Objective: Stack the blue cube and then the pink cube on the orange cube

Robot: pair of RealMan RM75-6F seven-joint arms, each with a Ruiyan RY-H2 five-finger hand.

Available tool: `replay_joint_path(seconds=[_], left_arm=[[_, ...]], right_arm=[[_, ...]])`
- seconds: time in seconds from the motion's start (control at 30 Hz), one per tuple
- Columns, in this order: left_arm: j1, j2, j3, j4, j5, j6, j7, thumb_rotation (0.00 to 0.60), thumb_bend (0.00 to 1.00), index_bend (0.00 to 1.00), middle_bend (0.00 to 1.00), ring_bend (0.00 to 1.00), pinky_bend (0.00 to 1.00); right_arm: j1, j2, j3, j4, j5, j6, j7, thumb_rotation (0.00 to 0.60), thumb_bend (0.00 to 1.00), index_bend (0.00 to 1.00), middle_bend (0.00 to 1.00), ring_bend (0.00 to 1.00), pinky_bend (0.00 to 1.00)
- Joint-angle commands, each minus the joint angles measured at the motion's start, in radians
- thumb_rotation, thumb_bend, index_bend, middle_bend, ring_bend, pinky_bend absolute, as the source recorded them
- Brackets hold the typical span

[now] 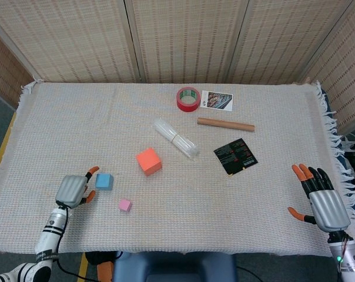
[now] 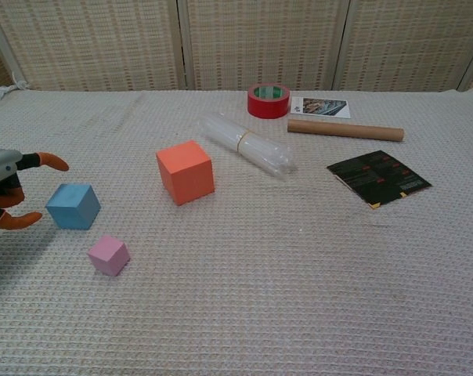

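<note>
The blue cube (image 1: 104, 181) (image 2: 73, 206) lies on the cloth left of the larger orange cube (image 1: 148, 161) (image 2: 185, 171). A small pink cube (image 1: 125, 204) (image 2: 108, 254) sits in front of both. My left hand (image 1: 73, 190) (image 2: 8, 190) hovers just left of the blue cube, fingers spread toward it, a small gap between them, holding nothing. Far to the right, near the cloth's front edge, my right hand (image 1: 320, 200) is open and empty; the chest view does not show it.
Behind the cubes lie a clear plastic tube bundle (image 1: 176, 138), a red tape roll (image 1: 188, 98), a printed card (image 1: 217, 100), a brown cardboard tube (image 1: 225, 124) and a black packet (image 1: 235, 156). Woven screens close off the back. The cloth's fringed edge runs along the right.
</note>
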Motion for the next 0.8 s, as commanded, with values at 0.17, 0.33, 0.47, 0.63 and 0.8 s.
replay_joint_path(seconds=[0.17, 0.33, 0.47, 0.63, 0.8], left_arm=[[-0.022, -0.040, 0.005, 0.041, -0.008, 0.000, 0.009, 0.600, 0.34, 0.21, 1.00, 0.97, 1.00], [-0.032, -0.067, 0.010, 0.072, -0.010, 0.006, 0.014, 0.600, 0.34, 0.28, 1.00, 0.98, 1.00], [-0.035, -0.091, 0.004, 0.100, -0.014, 0.024, 0.007, 0.600, 0.34, 0.34, 1.00, 0.99, 1.00], [-0.023, -0.130, -0.007, 0.127, 0.023, 0.095, -0.071, 0.600, 0.34, 0.48, 1.00, 1.00, 1.00], [-0.006, -0.120, -0.014, 0.093, 0.052, 0.148, -0.140, 0.600, 0.34, 0.52, 1.00, 1.00, 1.00]], right_arm=[[-0.001, 0.008, -0.001, -0.006, 0.003, -0.002, 0.005, 0.499, 0.09, 0.00, 0.00, 0.00, 0.00], [-0.001, 0.010, -0.003, -0.009, 0.003, -0.006, 0.006, 0.499, 0.09, 0.00, 0.00, 0.00, 0.00], [-0.002, 0.012, -0.005, -0.012, 0.000, -0.005, 0.004, 0.498, 0.09, 0.00, 0.00, 0.00, 0.00], [-0.001, 0.013, -0.006, -0.016, 0.003, -0.008, 0.002, 0.499, 0.09, 0.00, 0.00, 0.00, 0.00], [-0.002, 0.016, -0.006, -0.018, 0.003, -0.008, 0.003, 0.498, 0.09, 0.00, 0.00, 0.00, 0.00]])
